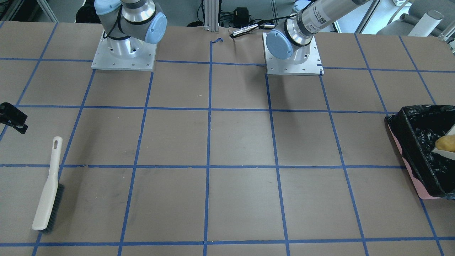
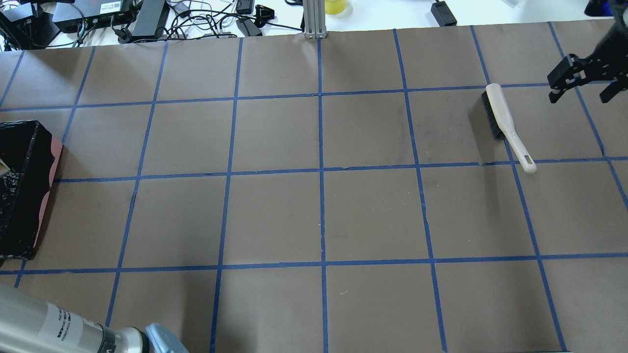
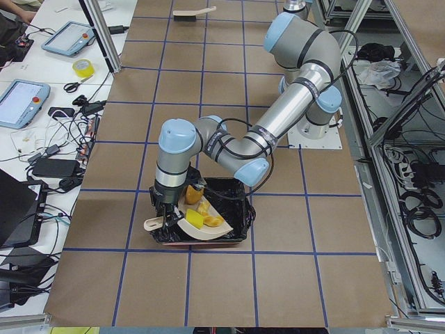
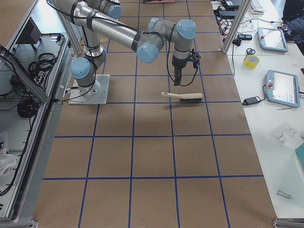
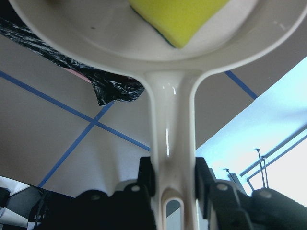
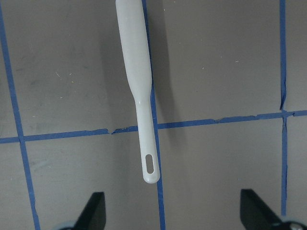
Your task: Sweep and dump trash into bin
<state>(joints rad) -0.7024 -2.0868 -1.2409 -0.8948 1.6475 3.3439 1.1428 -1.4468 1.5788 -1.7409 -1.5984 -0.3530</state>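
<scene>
Dumping stage: judged close to its end; the trash [image 3: 198, 212] lies in the dustpan [image 5: 170, 120], not yet in the bin [image 1: 414, 153].
Left gripper [image 5: 173, 175]: clamped on the dustpan handle, holding it over the bin.
Trash location: lump [image 1: 447, 143] and sponge [image 5: 180, 17] on the dustpan, above the liner [image 1: 423, 135].
Right gripper [image 2: 582, 90]: jaws apart, empty, hovering over the brush [image 2: 500, 115], not touching.
Risk one: an off-centre tip could roll the lump past the rim onto the table [image 1: 227, 142].
Risk two: the dustpan lip may snag the loose liner, or the handle may pivot in the grip.
</scene>
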